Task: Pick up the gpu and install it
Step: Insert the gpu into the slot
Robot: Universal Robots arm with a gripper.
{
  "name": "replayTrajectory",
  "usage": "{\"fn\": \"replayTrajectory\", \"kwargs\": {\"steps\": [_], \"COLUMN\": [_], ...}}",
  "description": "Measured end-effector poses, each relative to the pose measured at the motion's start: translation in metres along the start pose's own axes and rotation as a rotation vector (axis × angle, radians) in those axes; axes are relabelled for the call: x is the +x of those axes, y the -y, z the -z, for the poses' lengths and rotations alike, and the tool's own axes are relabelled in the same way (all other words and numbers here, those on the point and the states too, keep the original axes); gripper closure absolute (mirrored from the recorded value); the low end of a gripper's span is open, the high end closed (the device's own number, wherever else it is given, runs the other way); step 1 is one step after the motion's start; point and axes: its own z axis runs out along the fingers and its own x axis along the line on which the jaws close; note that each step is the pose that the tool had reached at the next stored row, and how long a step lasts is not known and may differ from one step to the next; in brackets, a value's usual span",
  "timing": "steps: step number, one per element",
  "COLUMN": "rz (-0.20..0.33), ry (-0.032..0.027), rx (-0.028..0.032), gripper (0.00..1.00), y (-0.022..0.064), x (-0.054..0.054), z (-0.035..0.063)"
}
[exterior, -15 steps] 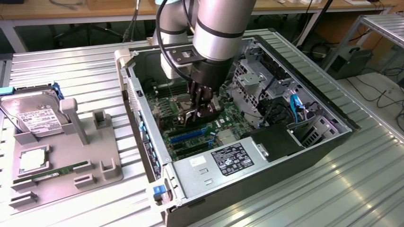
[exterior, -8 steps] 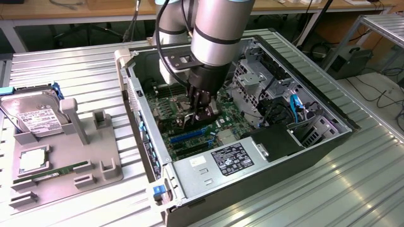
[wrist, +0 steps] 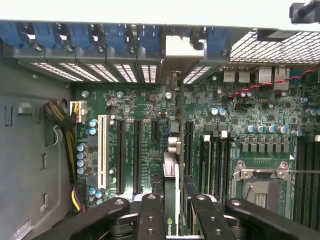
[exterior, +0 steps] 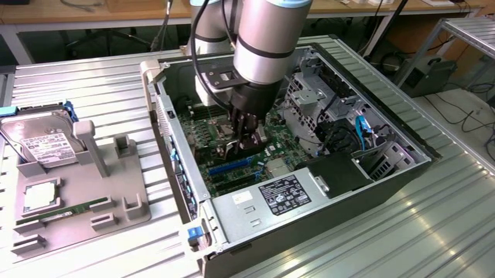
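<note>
Gripped edge-on between the closed gripper's (wrist: 170,210) black fingers (wrist: 150,215), the gpu (wrist: 170,187) stands upright over the motherboard (wrist: 145,125) inside the open computer case (exterior: 302,208), its bracket end toward the case's rear slot openings. Outside the case, a grey tray (exterior: 77,202) holds a hard drive (exterior: 43,142) and 1 RAM stick (exterior: 62,213).

The case (exterior: 386,139) is bare grey sheet metal, matt, with perforated vents. Inside it the motherboard (wrist: 150,115) is glossy green board with black and white plastic slots. The gpu (wrist: 170,200), seen edge-on between the gripper (wrist: 172,212) fingers, looks black with a silver metal end. The fingers (wrist: 150,217) are matt black. Beside the case, the tray (exterior: 85,197) is matt grey plastic, and the table (exterior: 433,231) is ribbed, shiny metal.
</note>
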Motion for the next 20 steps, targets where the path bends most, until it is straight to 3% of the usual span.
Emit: {"fn": "replayTrajectory", "kwargs": {"steps": [7,15,20], "rz": [-0.001,-0.005,-0.013], "ry": [-0.0014,-0.0065,-0.0066], "rx": [0.0054,0.0180,0.0185], "gripper": [0.74,0.74,0.74], "y": [0.0001,-0.0037,-0.0044], "x": [0.000,0.000,0.000], "z": [-0.0036,-0.0065,-0.0114]}}
